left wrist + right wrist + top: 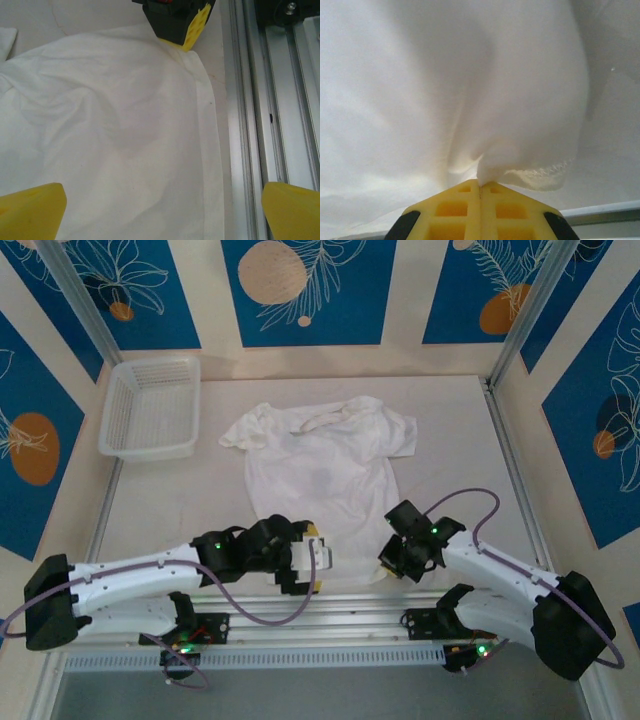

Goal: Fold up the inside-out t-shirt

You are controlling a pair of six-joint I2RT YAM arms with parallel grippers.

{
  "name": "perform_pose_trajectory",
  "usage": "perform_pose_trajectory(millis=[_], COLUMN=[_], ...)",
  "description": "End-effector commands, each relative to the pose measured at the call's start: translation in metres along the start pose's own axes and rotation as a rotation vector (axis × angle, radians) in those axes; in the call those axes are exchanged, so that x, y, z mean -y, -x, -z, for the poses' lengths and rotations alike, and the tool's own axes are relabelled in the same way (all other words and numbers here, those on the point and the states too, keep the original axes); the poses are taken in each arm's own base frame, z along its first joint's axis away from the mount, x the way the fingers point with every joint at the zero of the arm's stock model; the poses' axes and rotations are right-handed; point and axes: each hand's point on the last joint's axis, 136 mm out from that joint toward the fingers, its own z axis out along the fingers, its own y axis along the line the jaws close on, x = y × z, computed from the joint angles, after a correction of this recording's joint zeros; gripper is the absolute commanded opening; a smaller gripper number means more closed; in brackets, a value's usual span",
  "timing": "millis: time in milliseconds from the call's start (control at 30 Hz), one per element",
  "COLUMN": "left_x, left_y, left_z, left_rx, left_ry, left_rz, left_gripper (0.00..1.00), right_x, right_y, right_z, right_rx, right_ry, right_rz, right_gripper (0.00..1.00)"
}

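White cotton lies spread flat mid-table in the overhead view: the inside-out t-shirt [320, 465] has its collar toward the far wall and its hem toward your arm bases, with the white mesh basket [148, 450] well apart at the far left. The left gripper [312, 562] hangs above the middle of the hem and the right gripper [393, 562] sits at the near-right corner, which reads to me as the setup for carrying the bottom edge up and over. From your left wrist, the yellow fingers [30, 210] stand wide apart, straddling the hem [206, 130] beside the aluminium rail [265, 100] and holding nothing; the other gripper shows at the top, down on the far corner. From your right wrist, the pads are pressed together with a tuck of stitched hem [545, 172] clamped between them. You would want the left corner pinched too before lifting, so the edge rises evenly.
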Motion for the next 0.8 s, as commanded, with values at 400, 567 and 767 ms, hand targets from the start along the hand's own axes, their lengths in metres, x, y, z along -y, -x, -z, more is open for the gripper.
perform_pose_trajectory(millis=[400,567,767], left_x=[-0.042,-0.056,-0.078], left_y=[0.032,0.012,-0.026], left_z=[-0.099,-0.124,-0.099], left_rx=[0.060,-0.046,-0.070], left_ry=[0.159,0.245,0.342], left_rz=[0.224,0.267,0.404], left_gripper=[1.00,0.96,0.61], right_x=[-0.092,-0.090,-0.073], right_y=[0.031,0.035,0.040], right_z=[0.090,0.101,0.104], right_rx=[0.100,0.120,0.144], right_ry=[0.295,0.325,0.319], right_rz=[0.016,-0.004,-0.034], right_gripper=[0.00,0.00,0.00])
